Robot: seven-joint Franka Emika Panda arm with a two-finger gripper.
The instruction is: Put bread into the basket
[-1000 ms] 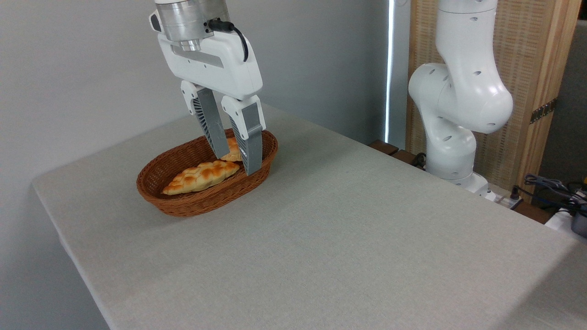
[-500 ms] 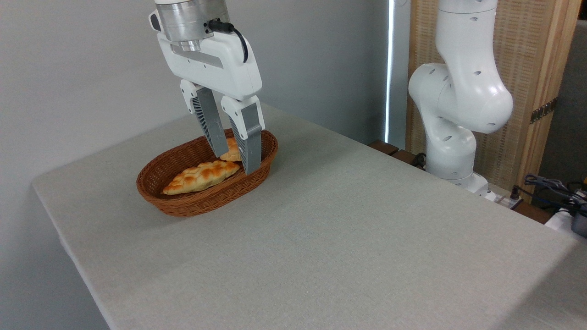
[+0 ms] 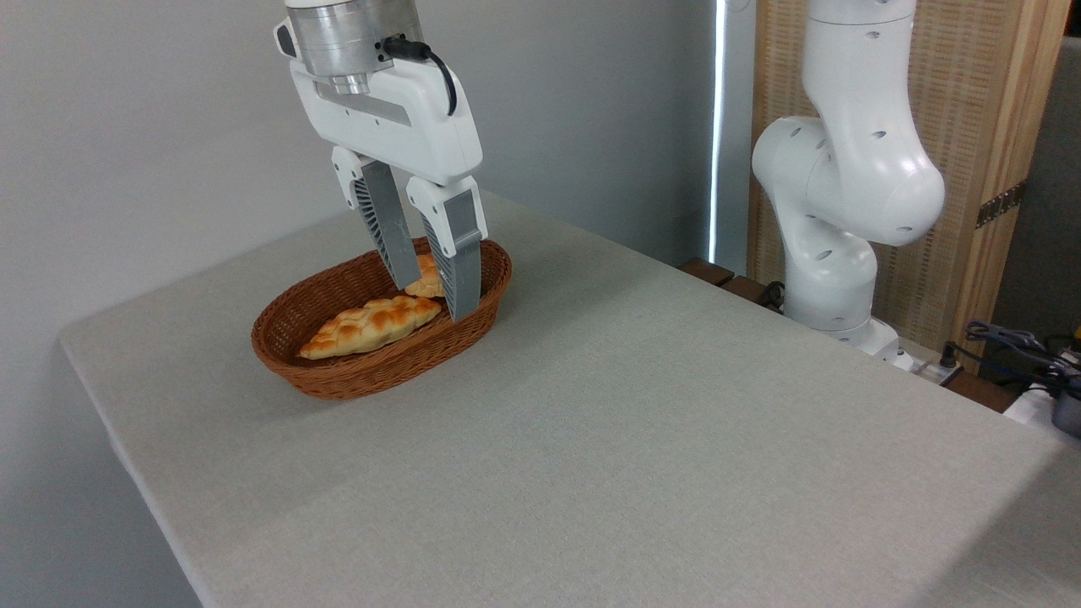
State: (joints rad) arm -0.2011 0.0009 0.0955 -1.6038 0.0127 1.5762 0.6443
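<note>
The reddish-brown wicker basket (image 3: pixel 338 371) sits at the back left of the table. The bread (image 3: pixel 425 279), a small glossy orange bun, lies in the basket's right end, mostly hidden behind my fingers. My gripper (image 3: pixel 437 299) hangs over that end, open, its grey fingers (image 3: pixel 460 253) apart. I cannot tell whether the pads touch the bun.
A long braided golden loaf (image 3: pixel 369 326) lies across the middle of the basket, just left of the bun. The arm's white base (image 3: pixel 836 194) stands at the table's far right edge. Cables (image 3: pixel 1013 342) lie beyond the right corner.
The gripper has stayed at the same height above the basket. The bun and the loaf have stayed in place.
</note>
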